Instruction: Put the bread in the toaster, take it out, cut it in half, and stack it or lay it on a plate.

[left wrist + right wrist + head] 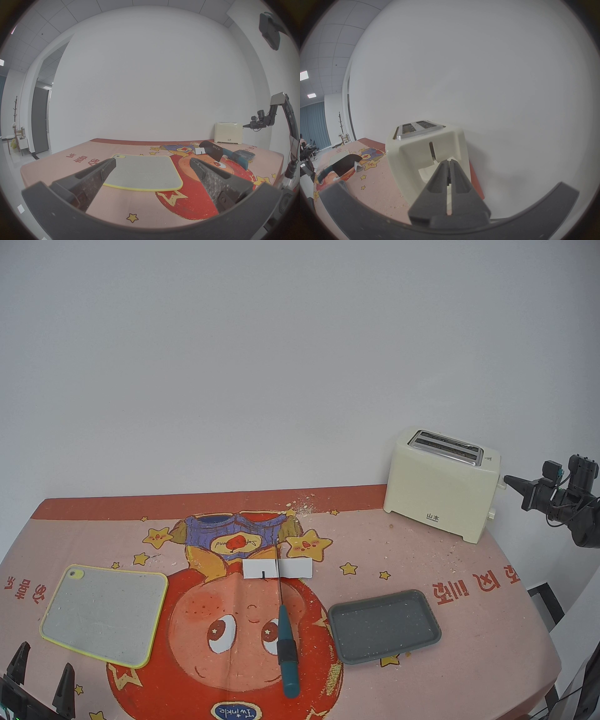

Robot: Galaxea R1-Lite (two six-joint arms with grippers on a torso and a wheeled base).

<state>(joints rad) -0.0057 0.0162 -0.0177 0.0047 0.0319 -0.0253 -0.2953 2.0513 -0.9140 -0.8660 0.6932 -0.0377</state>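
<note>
Right hand [509, 480] is pinched together, tip just beside the lever end of the toaster [444, 484]; we can't tell if it touches the lever. Toaster stands at the far right of the bench [500, 640]. We can't make out what's in its slots. Left hand [42, 671] has fingers apart, holding nothing, low at the near left edge, just short of the cutting board [103, 615]. Knife [287, 646] lies mid-bench, blade on edge, blade end in a small white stand [277, 568], teal handle toward the robot. We see the grey plate [384, 626] right of the knife, nearer than the toaster, apart from both.
</note>
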